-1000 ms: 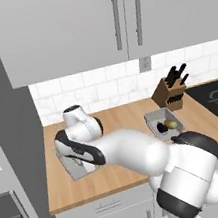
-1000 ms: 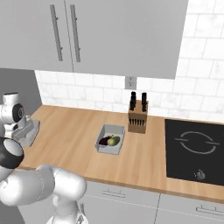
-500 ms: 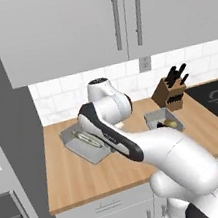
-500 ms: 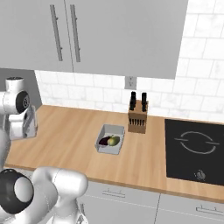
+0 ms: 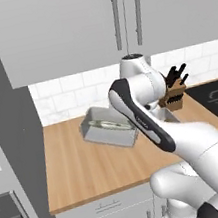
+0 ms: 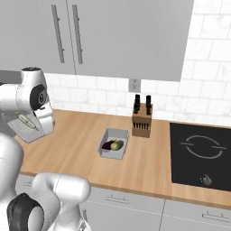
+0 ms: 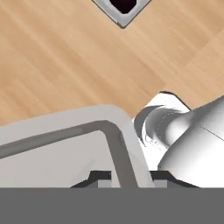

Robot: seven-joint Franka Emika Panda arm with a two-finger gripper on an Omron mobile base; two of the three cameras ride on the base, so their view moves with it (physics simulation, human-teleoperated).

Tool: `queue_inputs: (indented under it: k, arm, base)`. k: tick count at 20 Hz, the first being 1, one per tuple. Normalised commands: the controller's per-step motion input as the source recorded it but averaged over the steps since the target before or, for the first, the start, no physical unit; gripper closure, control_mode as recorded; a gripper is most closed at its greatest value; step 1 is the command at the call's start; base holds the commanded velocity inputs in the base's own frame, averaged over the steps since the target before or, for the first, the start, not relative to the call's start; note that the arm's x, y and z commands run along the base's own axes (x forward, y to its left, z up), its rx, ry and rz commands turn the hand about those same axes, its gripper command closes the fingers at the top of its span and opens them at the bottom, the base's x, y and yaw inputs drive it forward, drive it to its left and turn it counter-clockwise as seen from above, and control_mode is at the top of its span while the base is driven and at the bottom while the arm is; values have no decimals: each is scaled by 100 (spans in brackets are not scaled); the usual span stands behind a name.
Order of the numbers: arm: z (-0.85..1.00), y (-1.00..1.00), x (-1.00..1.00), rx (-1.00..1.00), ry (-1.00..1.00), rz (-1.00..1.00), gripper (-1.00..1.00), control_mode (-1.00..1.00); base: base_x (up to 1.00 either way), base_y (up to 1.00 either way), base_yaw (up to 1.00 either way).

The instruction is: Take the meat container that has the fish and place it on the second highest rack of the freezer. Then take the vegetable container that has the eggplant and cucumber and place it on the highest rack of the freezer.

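A: Far left first. What's there?

B: In the left base view, the freezer point(image 5: 9, 149) stands as a tall grey side wall next to the counter point(image 5: 86, 171). Just right of it, the meat tray point(image 5: 109, 127) hangs tilted above the wood, with the fish point(image 5: 110, 125) lying inside it.

A: And the arm?

B: It rises from the lower right, bends sharply at a raised elbow, and its forearm slants up and left to the wrist above the tray's right end. In the right base view the wrist is folded over the tray point(image 6: 28, 127) at the left edge.

A: Fingers?

B: In the hand view the gripper point(image 7: 124, 177) pinches the tray's rim point(image 7: 65, 144) between its tips; the tray is grasped.

A: Further right?

B: The vegetable tray point(image 6: 113, 144) sits flat on the counter, holding the eggplant point(image 6: 107, 145) and cucumber point(image 6: 117, 145) side by side. The knife block point(image 6: 141, 122) stands just behind it, and the cooktop point(image 6: 200, 155) is at far right.
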Motion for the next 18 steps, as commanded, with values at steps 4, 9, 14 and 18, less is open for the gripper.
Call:
queue_inputs:
  k: [4, 9, 14, 18]
  arm:
    - [51, -64, -26, 0, -4, 42, 100, -100]
    - [50, -46, -49, 0, -7, 34, 100, -100]
    - [31, -29, -58, 0, -6, 15, 100, -100]
    - [15, 0, -51, 0, 0, 0, 100, -100]
  base:
    - [0, 0, 0]
    - [0, 0, 0]
    - [0, 0, 0]
    - [0, 0, 0]
